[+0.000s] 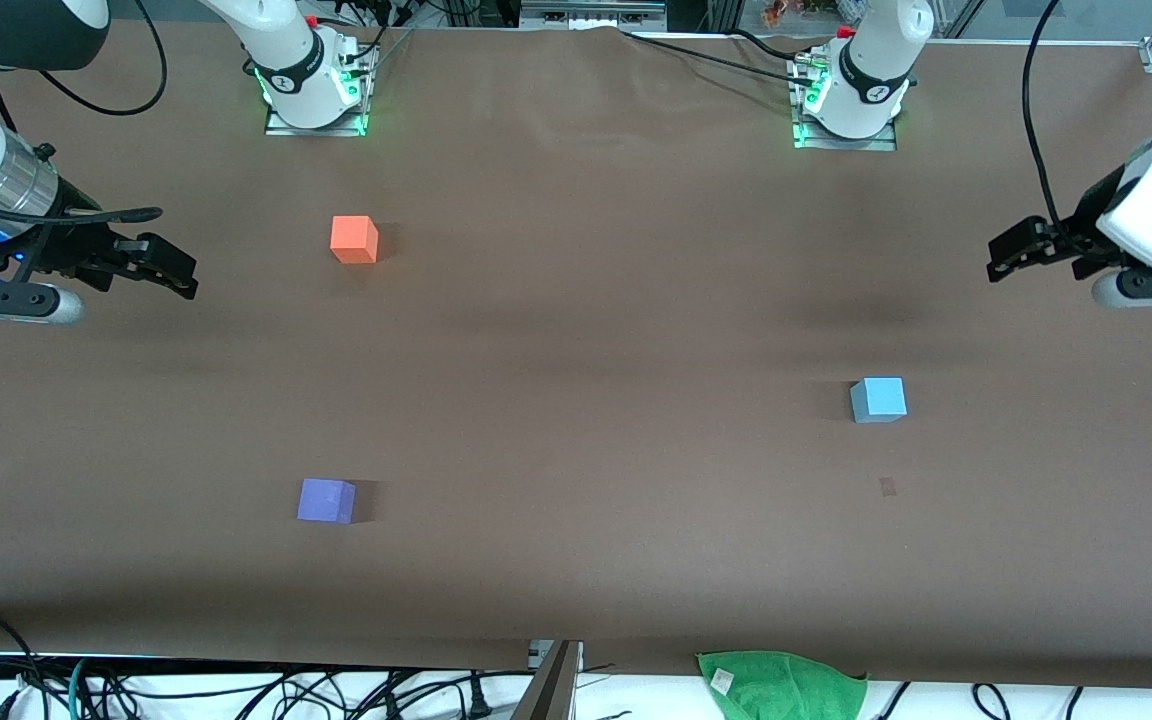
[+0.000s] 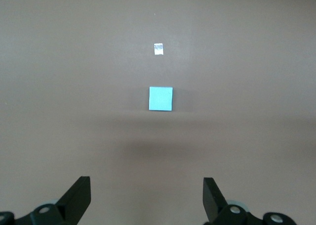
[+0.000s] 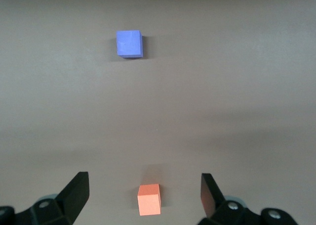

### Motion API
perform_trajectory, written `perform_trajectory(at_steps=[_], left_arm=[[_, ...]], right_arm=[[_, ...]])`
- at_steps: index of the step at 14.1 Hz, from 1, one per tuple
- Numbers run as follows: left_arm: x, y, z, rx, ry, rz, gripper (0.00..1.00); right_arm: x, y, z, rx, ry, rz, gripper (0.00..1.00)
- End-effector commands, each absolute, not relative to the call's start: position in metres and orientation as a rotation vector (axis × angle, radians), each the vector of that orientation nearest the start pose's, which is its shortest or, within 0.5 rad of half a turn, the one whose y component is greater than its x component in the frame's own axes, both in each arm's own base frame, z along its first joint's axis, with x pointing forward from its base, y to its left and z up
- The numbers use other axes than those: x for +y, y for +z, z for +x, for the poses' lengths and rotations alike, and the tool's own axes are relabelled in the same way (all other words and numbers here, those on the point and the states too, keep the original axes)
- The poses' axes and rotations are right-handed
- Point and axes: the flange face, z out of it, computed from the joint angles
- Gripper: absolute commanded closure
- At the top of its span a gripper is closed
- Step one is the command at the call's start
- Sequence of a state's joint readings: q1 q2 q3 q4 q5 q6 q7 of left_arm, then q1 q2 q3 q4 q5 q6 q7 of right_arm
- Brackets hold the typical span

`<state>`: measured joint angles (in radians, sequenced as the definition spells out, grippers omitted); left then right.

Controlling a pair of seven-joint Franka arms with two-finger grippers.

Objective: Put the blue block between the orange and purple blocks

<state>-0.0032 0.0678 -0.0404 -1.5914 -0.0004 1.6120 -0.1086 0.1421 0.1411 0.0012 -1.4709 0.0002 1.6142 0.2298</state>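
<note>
The sky-blue block (image 1: 878, 399) sits on the brown table toward the left arm's end; it also shows in the left wrist view (image 2: 161, 98). The orange block (image 1: 354, 240) lies toward the right arm's end, and the purple block (image 1: 326, 500) lies nearer the front camera, with a wide gap between them. Both show in the right wrist view, orange (image 3: 149, 199) and purple (image 3: 129, 43). My left gripper (image 1: 1004, 255) (image 2: 146, 188) is open and empty, up over the table's left-arm end, apart from the blue block. My right gripper (image 1: 176, 275) (image 3: 144, 179) is open and empty over the right-arm end.
A green cloth (image 1: 784, 682) hangs at the table's front edge. A small pale mark (image 1: 887, 487) (image 2: 158, 48) lies on the table a little nearer the front camera than the blue block. The arm bases (image 1: 314, 75) (image 1: 851, 90) stand along the back edge.
</note>
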Motion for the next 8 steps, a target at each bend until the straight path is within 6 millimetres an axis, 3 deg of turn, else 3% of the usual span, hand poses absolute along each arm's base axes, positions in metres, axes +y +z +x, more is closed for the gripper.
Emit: perform_trajectory(at_steps=[1,4,8], left_arm=[[-0.023,0.572,0.599,-0.070,0.084,-3.136,0.00],[-0.022,0.528,0.625,-0.071,0.081,-3.134,0.00],[-0.017,0.452,0.646,-0.077,0.153,-3.133,0.00]], right_arm=[[0.086,0.596,0.596,0.120,-0.003,-3.149,0.00],[0.086,0.596,0.596,0.120,-0.003,-3.148,0.00],[0.086,0.596,0.596,0.120,-0.003,-3.148,0.00]])
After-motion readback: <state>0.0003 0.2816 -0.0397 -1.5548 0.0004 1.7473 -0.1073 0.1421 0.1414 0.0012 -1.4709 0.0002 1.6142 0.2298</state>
